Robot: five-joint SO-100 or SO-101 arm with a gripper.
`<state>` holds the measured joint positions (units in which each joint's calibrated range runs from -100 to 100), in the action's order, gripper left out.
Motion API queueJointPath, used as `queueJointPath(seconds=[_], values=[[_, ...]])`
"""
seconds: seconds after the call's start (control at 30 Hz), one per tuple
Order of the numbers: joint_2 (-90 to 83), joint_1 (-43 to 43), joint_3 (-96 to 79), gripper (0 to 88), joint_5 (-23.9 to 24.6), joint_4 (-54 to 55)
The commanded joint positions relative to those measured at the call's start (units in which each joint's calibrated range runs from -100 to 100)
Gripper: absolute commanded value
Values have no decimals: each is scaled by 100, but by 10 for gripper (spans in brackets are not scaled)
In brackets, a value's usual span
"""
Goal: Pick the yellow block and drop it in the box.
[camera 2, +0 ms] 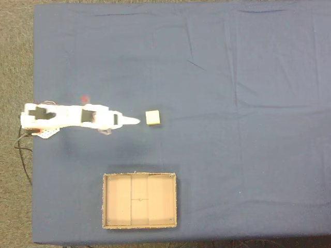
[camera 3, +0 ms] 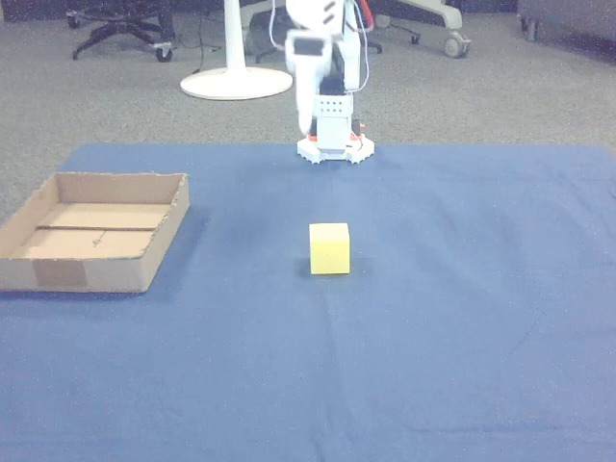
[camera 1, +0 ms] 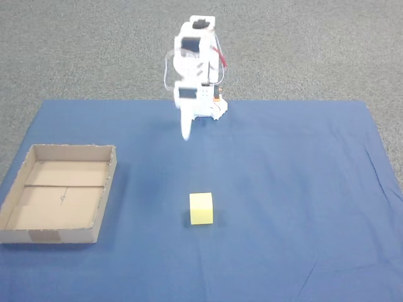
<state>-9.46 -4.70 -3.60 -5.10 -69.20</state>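
The yellow block (camera 1: pixel 201 209) (camera 2: pixel 152 118) (camera 3: pixel 329 248) rests alone on the blue cloth near the table's middle. The box (camera 1: pixel 50 236) (camera 2: pixel 139 201) (camera 3: pixel 87 272), a shallow cardboard tray with nothing in it, sits to the left in a fixed view and in the other view. My white arm stands at the cloth's far edge. Its gripper (camera 1: pixel 186 131) (camera 2: pixel 136 121) (camera 3: pixel 306 117) hangs above the cloth a short way behind the block, apart from it. The fingers are open and hold nothing. The gripper looks slightly blurred.
The blue cloth (camera 1: pixel 302 189) covers the whole table and has a few creases. Grey carpet (camera 1: pixel 315 50) lies beyond it. A white stand base (camera 3: pixel 236 82) and chair legs (camera 3: pixel 115 29) stand on the floor behind the arm. Cables (camera 2: pixel 23 150) trail off the arm's base.
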Motion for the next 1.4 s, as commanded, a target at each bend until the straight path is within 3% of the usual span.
queueJointPath(seconds=[0.0, 0.3, 0.67, 1.0, 1.23, 1.37], values=[[1314, 81, 1437, 465, -166, -145], [4243, 230, 3455, 480, -391, -228], [5594, 278, 4912, 457, -391, -327], [5847, 348, 5229, 190, -376, -533], [5780, 341, 5364, 149, -381, -674], [4690, 230, 4758, 146, -347, -641]])
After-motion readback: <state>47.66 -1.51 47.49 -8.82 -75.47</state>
